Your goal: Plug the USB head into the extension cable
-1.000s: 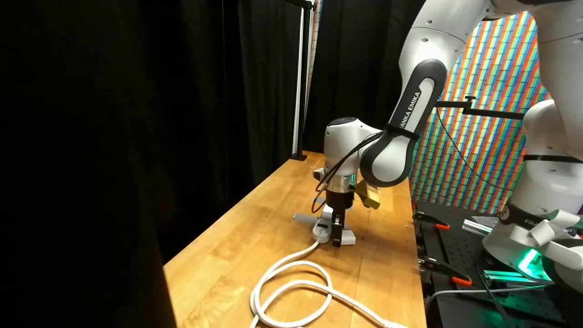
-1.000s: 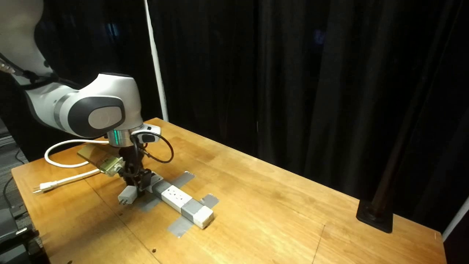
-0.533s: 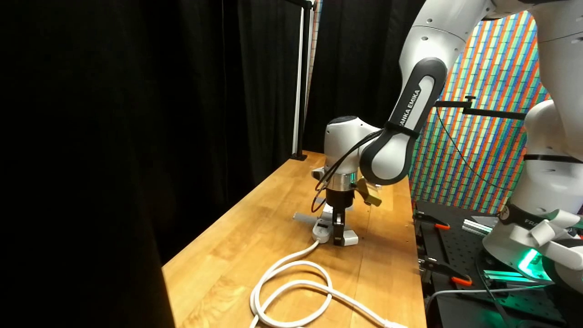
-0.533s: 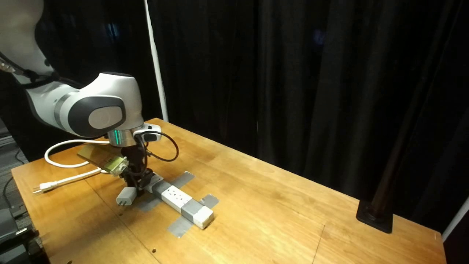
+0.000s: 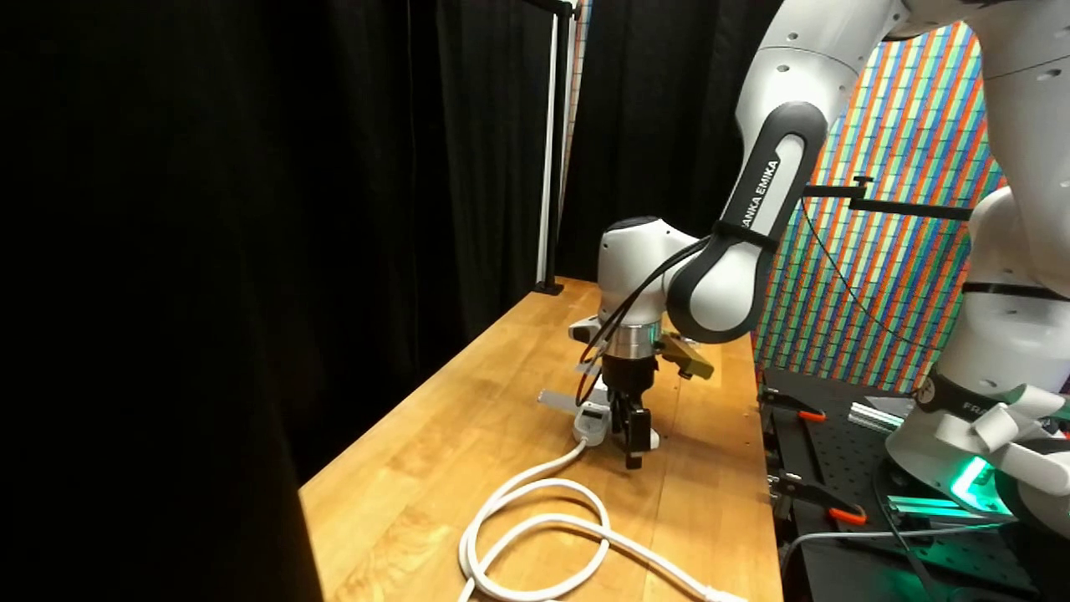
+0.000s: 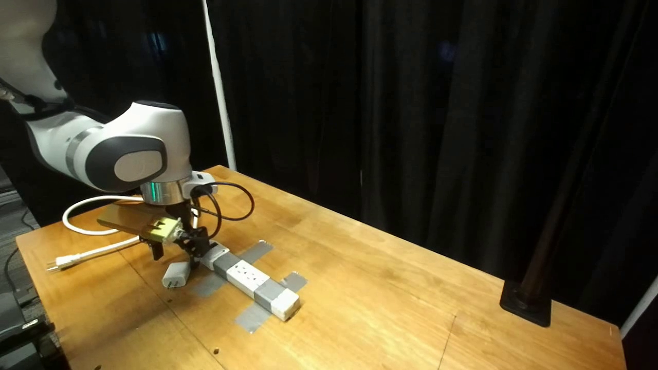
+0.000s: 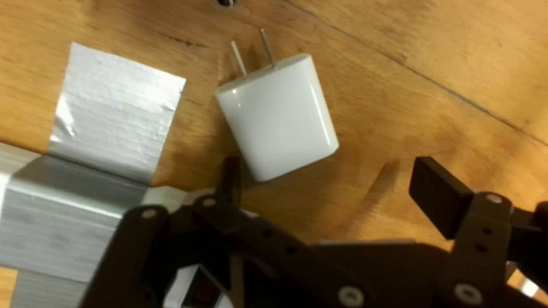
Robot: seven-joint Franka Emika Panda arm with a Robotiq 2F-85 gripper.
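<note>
The USB head is a white block with two metal prongs, lying on the table in both exterior views (image 5: 654, 439) (image 6: 176, 274) and the wrist view (image 7: 278, 119). The extension cable's white socket strip (image 6: 252, 275) is taped down beside it; its thick white cord (image 5: 535, 520) lies in loops. In the wrist view the strip's end (image 7: 165, 196) is partly hidden by a finger. My gripper (image 7: 329, 179) is open and empty, low over the table, also in an exterior view (image 6: 177, 255). One finger (image 7: 231, 177) is close by the USB head's lower corner; whether they touch I cannot tell.
Grey tape (image 6: 255, 252) crosses the strip and sticks to the wooden table (image 6: 360, 288). The cord's plug end (image 6: 66, 261) lies near the table's edge. A black stand base (image 6: 525, 303) is at the far end. Black clamps (image 5: 815, 493) grip the table's side.
My gripper's jaws have spread apart and the wrist has turned a little. The USB head has shifted slightly away from the strip. The strip and cord have not moved.
</note>
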